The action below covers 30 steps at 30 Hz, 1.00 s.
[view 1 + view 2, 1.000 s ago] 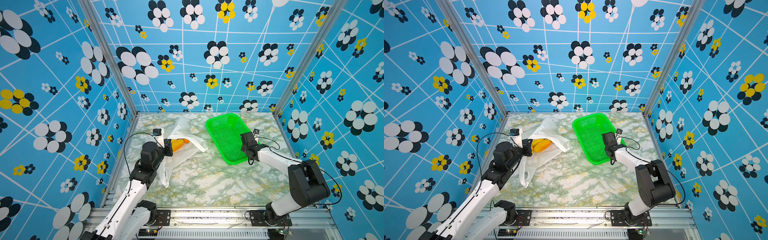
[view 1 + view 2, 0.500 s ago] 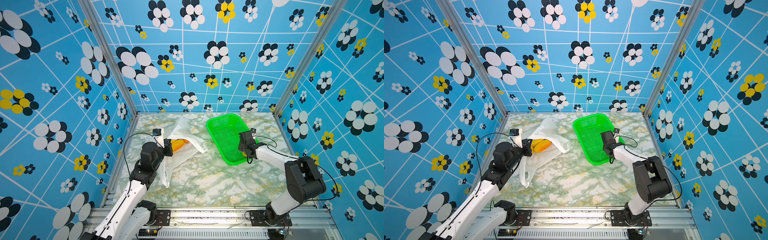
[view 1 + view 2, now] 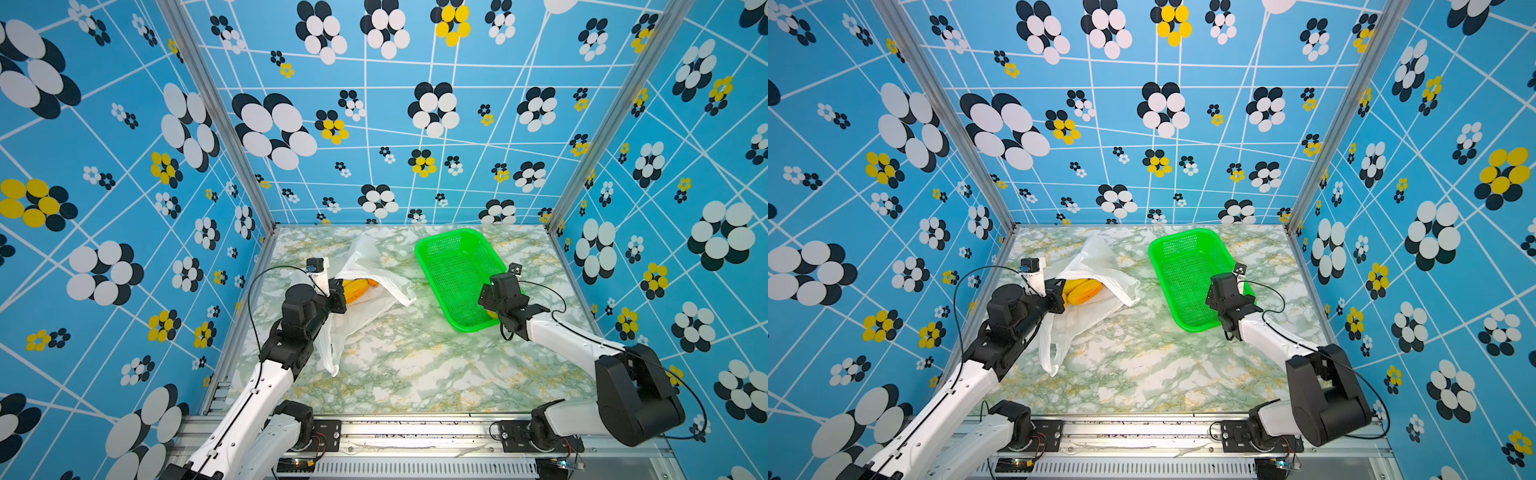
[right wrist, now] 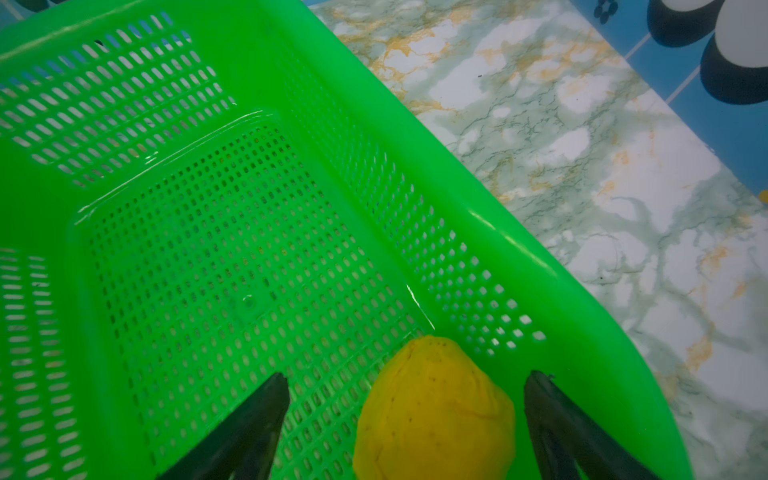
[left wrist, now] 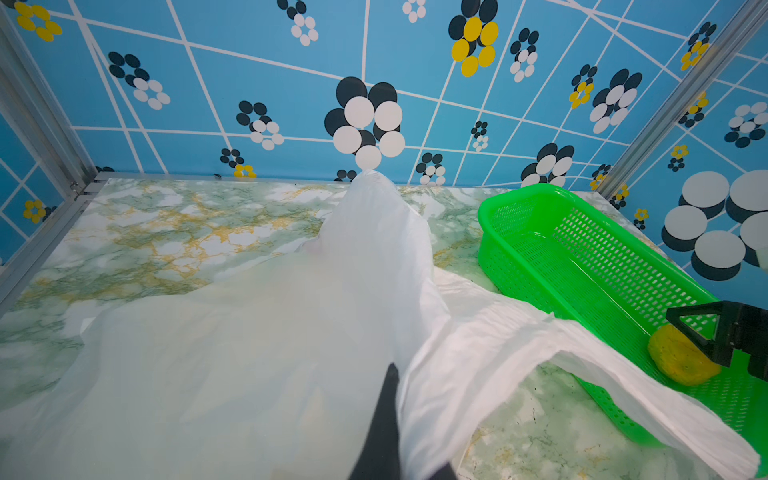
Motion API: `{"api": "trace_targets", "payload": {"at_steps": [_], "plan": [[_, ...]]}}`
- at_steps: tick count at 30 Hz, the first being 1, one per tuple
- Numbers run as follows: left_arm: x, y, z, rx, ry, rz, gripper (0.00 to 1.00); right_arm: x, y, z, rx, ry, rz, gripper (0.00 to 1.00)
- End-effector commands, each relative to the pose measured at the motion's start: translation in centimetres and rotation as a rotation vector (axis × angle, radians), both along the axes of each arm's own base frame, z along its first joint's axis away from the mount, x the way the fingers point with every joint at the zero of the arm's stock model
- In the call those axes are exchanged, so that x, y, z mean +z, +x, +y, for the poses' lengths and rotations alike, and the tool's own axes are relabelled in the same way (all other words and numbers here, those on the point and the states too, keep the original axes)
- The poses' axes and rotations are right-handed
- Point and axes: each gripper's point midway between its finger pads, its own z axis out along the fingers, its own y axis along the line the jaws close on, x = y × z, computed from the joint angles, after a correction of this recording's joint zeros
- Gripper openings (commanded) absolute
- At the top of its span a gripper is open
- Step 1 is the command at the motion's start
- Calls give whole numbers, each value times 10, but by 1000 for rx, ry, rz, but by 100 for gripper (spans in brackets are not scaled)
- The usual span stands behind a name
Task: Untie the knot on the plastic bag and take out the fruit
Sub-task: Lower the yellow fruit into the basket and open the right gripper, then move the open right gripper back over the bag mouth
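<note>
**A:** What do we see farthest left of the green basket (image 3: 446, 247)?

**B:** Our left arm (image 3: 274, 374), rising from the near edge of the bench (image 3: 415, 374) with its elbow bent. The left end effector (image 3: 338, 297) is pinched closed on the film of the plastic bag (image 3: 365, 266), on the bag's side away from the basket. In the left wrist view we see one dark finger (image 5: 384, 415) with white film draped against it.

**A:** And what is in the bag?

**B:** The bag lies just left of the basket. Yellow-orange fruit (image 3: 1081, 291) shows in its opening, right beside the end effector. We make out at least two pieces, but we cannot count them surely. One handle loop (image 3: 332, 353) trails loose on the bench, toward the near edge.

**A:** What does the basket hold?

**B:** One yellow fruit (image 4: 432, 411), in the basket's near right corner, resting on the mesh floor.

**A:** And our right arm (image 3: 573, 340)?

**B:** It stretches from the near right of the bench, its wrist over that same corner of the basket. The right end effector (image 4: 407, 376) has its jaws spread wide. The fruit sits between them, with a gap on each side.

**A:** What is the tally?

**B:** Two arms, one bag, one basket and one fruit in the basket.
</note>
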Motion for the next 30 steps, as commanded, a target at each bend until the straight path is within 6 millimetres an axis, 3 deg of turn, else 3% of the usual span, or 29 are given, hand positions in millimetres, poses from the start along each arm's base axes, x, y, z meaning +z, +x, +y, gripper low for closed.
{"api": "trace_targets", "payload": {"at_steps": [1, 5, 10, 13, 16, 19, 24, 30], "plan": [[1, -3, 1, 9, 3, -8, 0, 39, -6, 25, 119, 8, -117, 90], [0, -2, -1, -2, 4, -7, 0, 82, -26, 60, 274, -42, -241, 88], [2, -4, 0, 3, 2, -12, 0, 110, -61, 133, 599, 9, -393, 73], [1, -4, 1, 9, 5, -14, 0, 120, -82, 179, 782, -30, -422, 61], [1, -5, -1, -2, 2, -12, 0, 120, -112, 226, 975, -72, -462, 59], [1, -7, -2, -8, -3, -14, 0, 122, -142, 262, 1144, -2, -524, 58], [2, -8, 0, 1, -4, -21, 0, 127, -159, 295, 1242, 120, -552, 52], [4, -11, -2, -13, -11, -28, 0, 112, -153, 320, 1230, 193, -518, 48]]}}
